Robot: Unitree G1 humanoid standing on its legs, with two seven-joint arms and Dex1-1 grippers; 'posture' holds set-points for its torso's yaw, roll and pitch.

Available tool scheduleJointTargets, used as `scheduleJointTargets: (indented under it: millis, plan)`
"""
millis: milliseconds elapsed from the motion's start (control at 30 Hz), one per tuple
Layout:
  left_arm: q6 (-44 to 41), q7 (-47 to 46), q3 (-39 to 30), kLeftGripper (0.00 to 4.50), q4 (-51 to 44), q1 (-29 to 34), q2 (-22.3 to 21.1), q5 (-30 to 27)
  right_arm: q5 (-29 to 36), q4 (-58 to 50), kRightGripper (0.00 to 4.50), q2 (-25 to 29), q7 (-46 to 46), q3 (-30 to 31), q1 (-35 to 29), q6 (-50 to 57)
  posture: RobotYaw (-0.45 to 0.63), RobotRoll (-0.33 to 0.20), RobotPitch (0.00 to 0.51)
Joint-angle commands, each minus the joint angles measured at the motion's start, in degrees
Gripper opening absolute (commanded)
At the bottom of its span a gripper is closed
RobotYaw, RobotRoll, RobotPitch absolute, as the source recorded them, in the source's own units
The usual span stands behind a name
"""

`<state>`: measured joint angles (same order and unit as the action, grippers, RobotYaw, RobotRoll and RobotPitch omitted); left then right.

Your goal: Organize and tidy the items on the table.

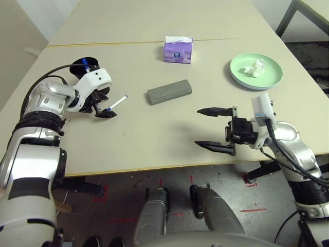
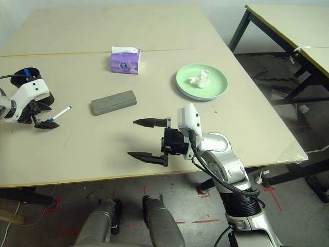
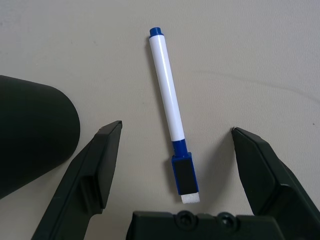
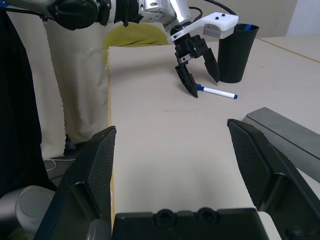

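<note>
A white marker with a blue cap [image 3: 165, 80] lies flat on the table [image 1: 154, 139] at the left, with my open left gripper [image 1: 104, 110] low over its capped end, one finger on each side. Just behind that gripper stands the black cup [image 1: 82, 66], and the blue tip of a second marker [image 1: 85, 62] shows in it. The grey glasses case [image 1: 169, 91] lies mid-table. At the right, the crumpled tissue [image 1: 254, 68] rests on the light-green plate [image 1: 267, 80], and a light-blue rim shows beneath that plate. My right gripper [image 1: 198, 127] hovers open, holding nothing, near the front edge. The sunglasses are out of view.
A purple tissue box [image 1: 178, 50] stands at the back, near the table's seam line [image 1: 103, 43]. Another table [image 2: 288, 20] stands off to the right. The front edge of the table runs just below my right gripper.
</note>
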<state>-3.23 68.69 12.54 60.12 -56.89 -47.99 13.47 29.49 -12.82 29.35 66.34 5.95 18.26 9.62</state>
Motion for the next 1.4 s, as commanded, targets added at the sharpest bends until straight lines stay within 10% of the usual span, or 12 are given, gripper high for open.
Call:
scheduleJointTargets:
  millis: [33,400,1133,1400]
  plan:
    - [0.4,-0.3,0.7,3.57,1.7,0.4,0.7,0.9,0.7,-0.8,4.50,0.0,-0.3,-0.3,0.3,0.6,-0.15,0.000,0.196]
    - [0.6,1.7,-0.6,0.02,0.8,0.8,0.7,-0.8,1.0,-0.5,4.50,-0.4,-0.7,-0.2,1.1,0.8,-0.14,0.000,0.192]
    - [-7.7,19.4,-9.7,0.02,-19.6,3.7,-3.1,-17.7,1.0,3.2,4.50,-0.4,-1.6,-1.2,1.7,1.6,-0.10,0.000,0.174]
    - [-13.6,11.3,-19.2,0.02,-23.4,1.6,-2.6,-25.9,0.2,6.1,4.50,-3.0,-9.9,-3.4,4.9,4.0,-0.08,0.000,0.176]
